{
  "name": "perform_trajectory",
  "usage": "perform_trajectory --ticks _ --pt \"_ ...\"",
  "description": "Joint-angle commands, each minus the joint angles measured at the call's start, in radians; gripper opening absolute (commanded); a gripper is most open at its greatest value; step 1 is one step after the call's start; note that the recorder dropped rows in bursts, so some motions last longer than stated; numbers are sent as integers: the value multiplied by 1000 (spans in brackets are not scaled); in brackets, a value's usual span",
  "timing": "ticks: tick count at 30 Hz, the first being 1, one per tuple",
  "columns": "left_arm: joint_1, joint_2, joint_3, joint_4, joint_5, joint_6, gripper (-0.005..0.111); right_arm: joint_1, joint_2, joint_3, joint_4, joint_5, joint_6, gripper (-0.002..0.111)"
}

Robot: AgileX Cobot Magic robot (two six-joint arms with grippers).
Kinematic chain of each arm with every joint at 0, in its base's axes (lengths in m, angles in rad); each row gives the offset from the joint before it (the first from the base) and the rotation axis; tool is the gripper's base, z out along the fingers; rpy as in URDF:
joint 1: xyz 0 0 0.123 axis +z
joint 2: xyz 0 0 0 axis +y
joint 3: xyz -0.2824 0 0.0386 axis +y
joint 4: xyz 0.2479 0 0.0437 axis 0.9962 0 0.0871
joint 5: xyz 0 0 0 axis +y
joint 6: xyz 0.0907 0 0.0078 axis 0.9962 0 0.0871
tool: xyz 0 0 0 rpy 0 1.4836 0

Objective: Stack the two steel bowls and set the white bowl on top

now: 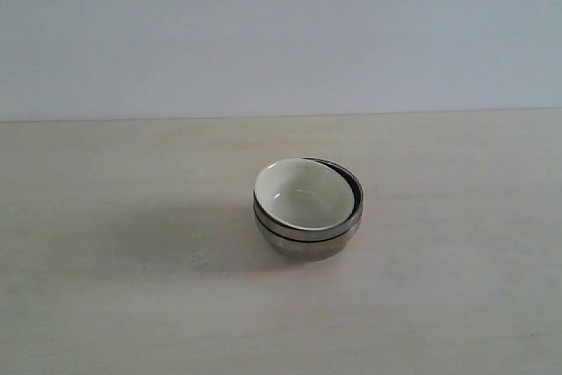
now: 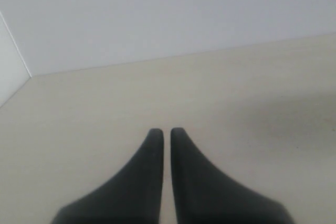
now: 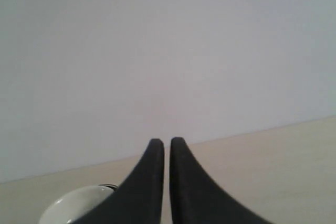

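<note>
Matte tabletop (image 1: 132,305) holds glossy white bowl (image 1: 303,192) nested in shiny steel bowls (image 1: 307,243); left claw (image 2: 167,130), right claw (image 3: 167,141) clenched.

The white bowl (image 1: 303,192) sits inside the stacked steel bowls (image 1: 309,241) on the table (image 1: 132,305).

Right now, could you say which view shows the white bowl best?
The exterior view: the white bowl sits whole, nested in the steel bowls. The right wrist view catches only its rim; the left none.
</note>
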Motion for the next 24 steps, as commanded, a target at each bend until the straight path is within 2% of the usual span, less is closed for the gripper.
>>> perform_trajectory --ticks 1,7,13,19,24 --pt "0 -4 3 -7 -6 -10 4 -51 -94 6 -5 112 -89 0" --pt "0 -4 3 -7 -6 -10 4 -73 -106 6 -13 358 -140 0" --pt "0 -4 3 -7 -6 -10 4 -73 -106 6 -22 493 -149 0" --pt "0 -4 3 -7 -6 -10 4 -73 -106 6 -9 515 -86 0" --pt "0 -4 3 -7 -6 -10 4 -73 -106 6 -68 513 -39 0"
